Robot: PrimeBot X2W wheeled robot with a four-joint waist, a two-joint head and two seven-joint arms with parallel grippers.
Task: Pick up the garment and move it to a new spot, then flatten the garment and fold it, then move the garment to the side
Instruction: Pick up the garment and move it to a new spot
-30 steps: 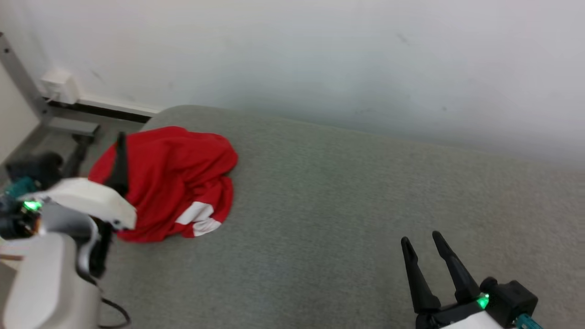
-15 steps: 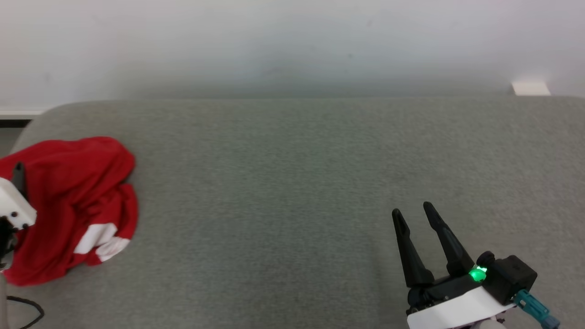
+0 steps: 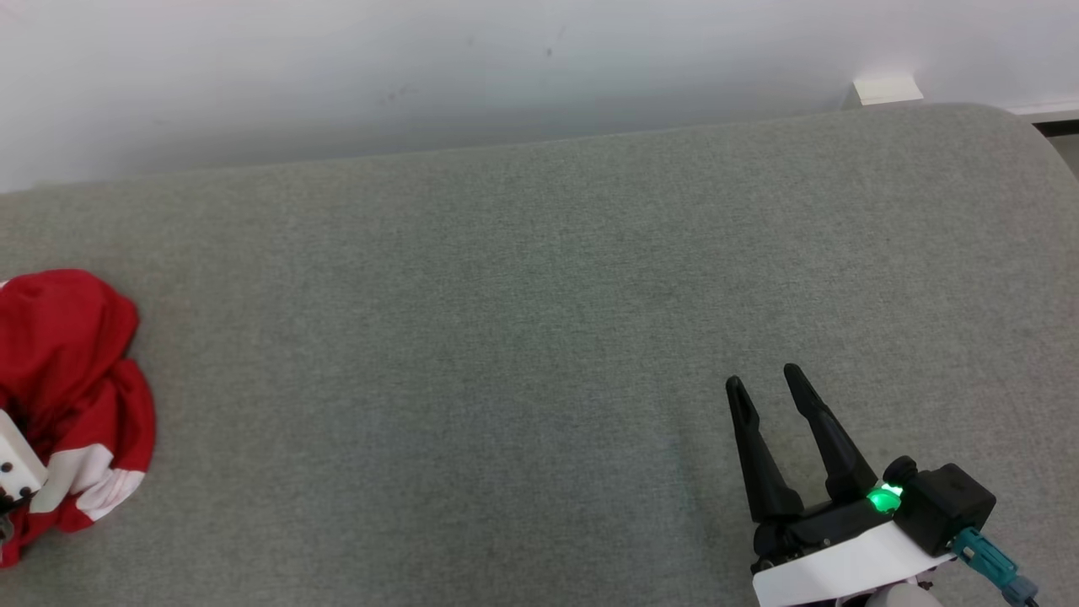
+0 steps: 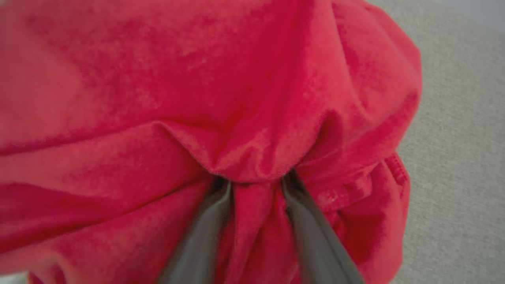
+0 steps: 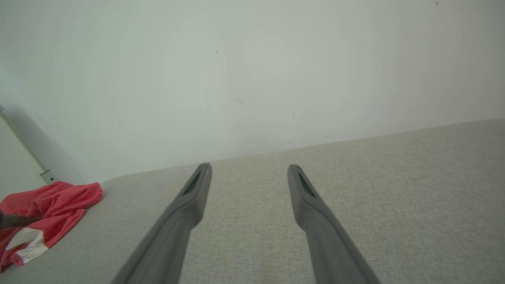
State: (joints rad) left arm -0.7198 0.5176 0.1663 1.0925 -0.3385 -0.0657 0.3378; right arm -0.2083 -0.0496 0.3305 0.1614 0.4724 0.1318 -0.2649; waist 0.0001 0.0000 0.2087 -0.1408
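Observation:
The garment [image 3: 67,354] is a crumpled red piece with white patches, lying at the left end of a grey padded surface [image 3: 506,337]. In the left wrist view the garment [image 4: 236,98] is very close, and my left gripper [image 4: 254,183] has its tips buried in the cloth with a puckered fold between the two fingers. I cannot see whether that fold is pinched. The left wrist's white casing [image 3: 15,465] shows at the head view's left edge. My right gripper [image 3: 763,379] stands open over bare padding at the lower right, far from the garment [image 5: 51,201]; its fingers [image 5: 249,169] hold nothing.
A pale wall runs along the far edge of the padding. A small white block [image 3: 883,88] sits by the wall at the far right, where the padding's corner rounds off. A metal post [image 5: 23,146] stands beyond the left end.
The head camera has swung right, so the garment now sits at the picture's left edge. The left arm has slid almost out of view. The right gripper stays open in place.

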